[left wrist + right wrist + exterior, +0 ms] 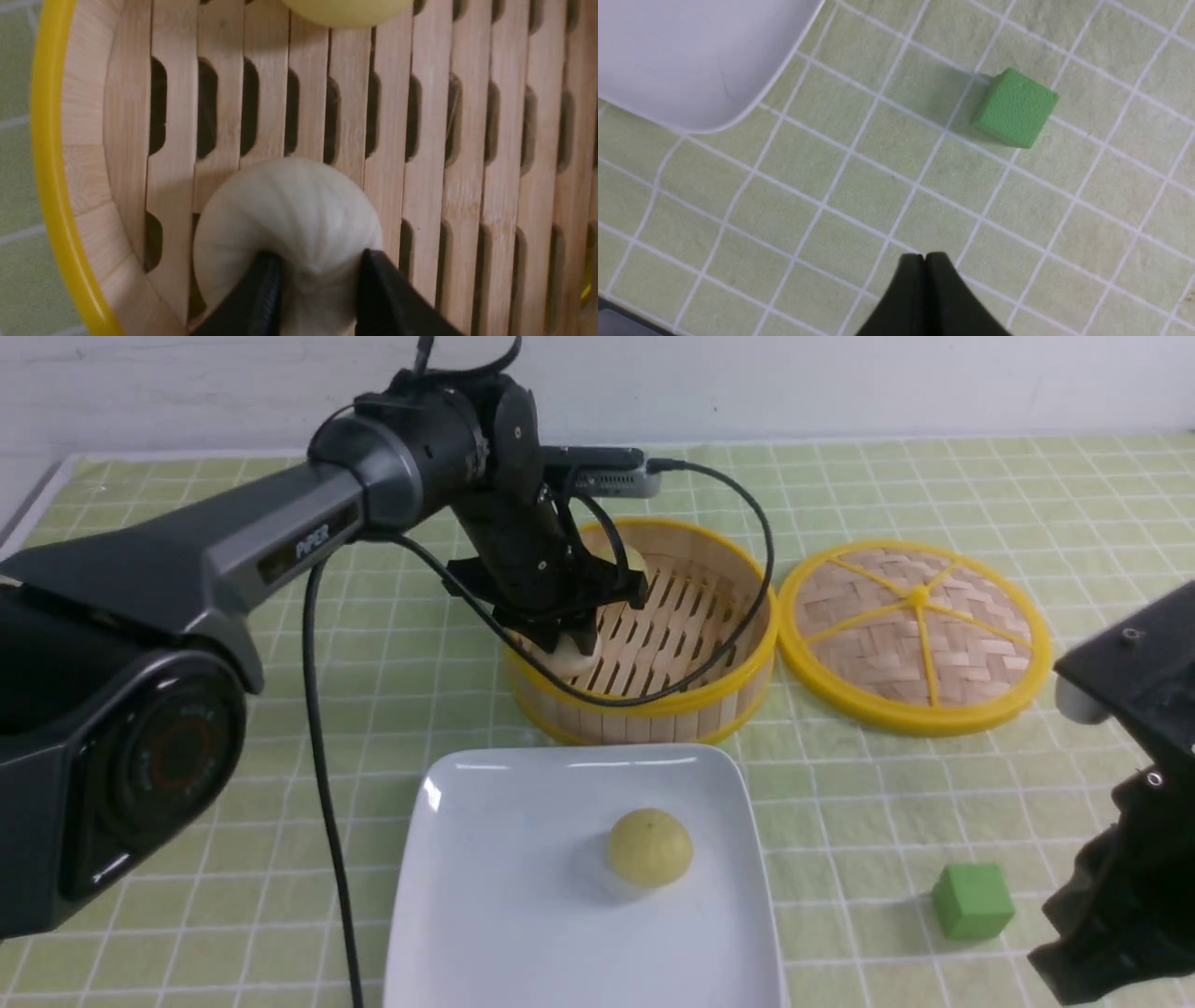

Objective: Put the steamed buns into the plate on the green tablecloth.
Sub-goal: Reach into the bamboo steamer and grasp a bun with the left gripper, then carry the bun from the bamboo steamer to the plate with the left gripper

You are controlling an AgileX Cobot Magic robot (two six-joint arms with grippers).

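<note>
The white bun (285, 205) was pinched by the left gripper (318, 261) for lifting to the plate (504, 905); the right gripper (924, 256) was shut, empty

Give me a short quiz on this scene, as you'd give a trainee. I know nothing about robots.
1. True or false: the plate holds two buns.
2. What sits between the left gripper's fingers? A) the cube B) the white bun C) the lid
3. How many buns are in the steamer?
Key: 1 false, only the near yellow bun lies on it. 2 B. 3 two: the white bun and the far yellow bun.
</note>
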